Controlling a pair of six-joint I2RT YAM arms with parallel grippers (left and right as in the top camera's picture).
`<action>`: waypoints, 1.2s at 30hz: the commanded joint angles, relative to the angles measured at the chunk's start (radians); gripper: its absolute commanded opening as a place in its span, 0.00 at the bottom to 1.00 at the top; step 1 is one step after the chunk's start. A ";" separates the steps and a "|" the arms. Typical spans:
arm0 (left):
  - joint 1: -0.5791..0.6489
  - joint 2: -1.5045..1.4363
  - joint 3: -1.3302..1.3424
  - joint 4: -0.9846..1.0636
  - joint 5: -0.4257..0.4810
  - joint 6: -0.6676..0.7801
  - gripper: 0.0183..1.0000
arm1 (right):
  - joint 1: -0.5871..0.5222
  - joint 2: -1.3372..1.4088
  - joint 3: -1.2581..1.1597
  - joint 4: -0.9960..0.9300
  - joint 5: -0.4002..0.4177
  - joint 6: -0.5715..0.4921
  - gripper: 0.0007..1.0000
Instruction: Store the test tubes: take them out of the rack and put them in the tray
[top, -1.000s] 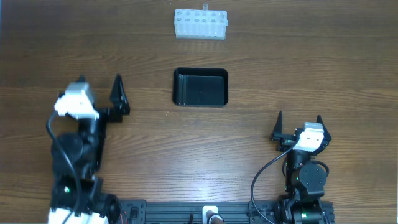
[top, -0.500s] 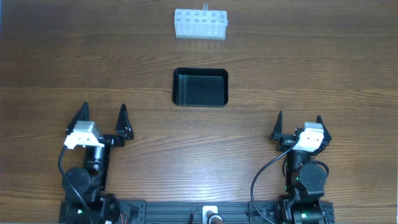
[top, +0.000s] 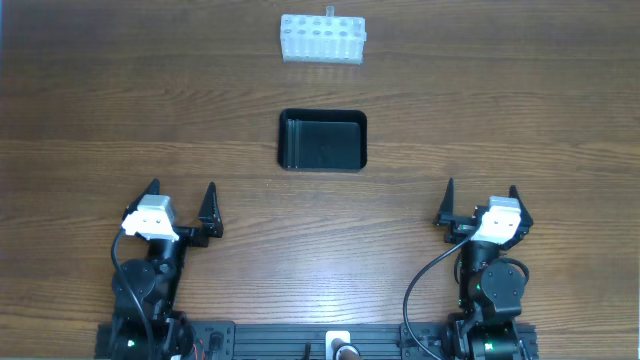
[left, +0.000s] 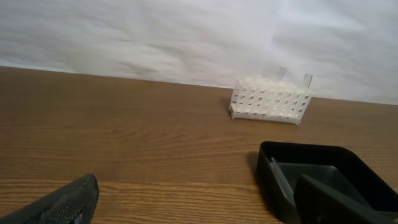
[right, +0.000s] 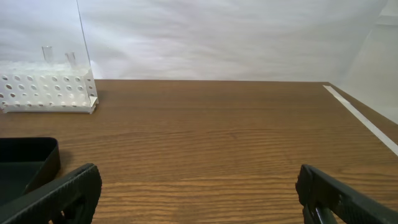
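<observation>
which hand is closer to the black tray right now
Left, slightly. The left hand sits below-left of the tray in the top view; the right hand sits below-right, a bit farther.

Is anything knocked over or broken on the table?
No, nothing looks wrong. The white rack stands level with two tubes upright in it, and the black tray sits flat.

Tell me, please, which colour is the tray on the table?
The tray is plain black, with no pattern. It shows best in the top view.
</observation>
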 joint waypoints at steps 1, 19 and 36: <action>0.007 -0.010 -0.005 -0.003 0.017 0.011 1.00 | -0.005 -0.008 -0.006 -0.002 -0.002 -0.001 0.99; 0.007 -0.010 -0.005 -0.003 0.017 0.011 1.00 | -0.005 -0.008 -0.006 -0.002 -0.002 -0.001 0.99; 0.007 -0.010 -0.005 -0.003 0.017 0.011 1.00 | -0.005 -0.007 -0.006 -0.003 -0.028 -0.001 0.99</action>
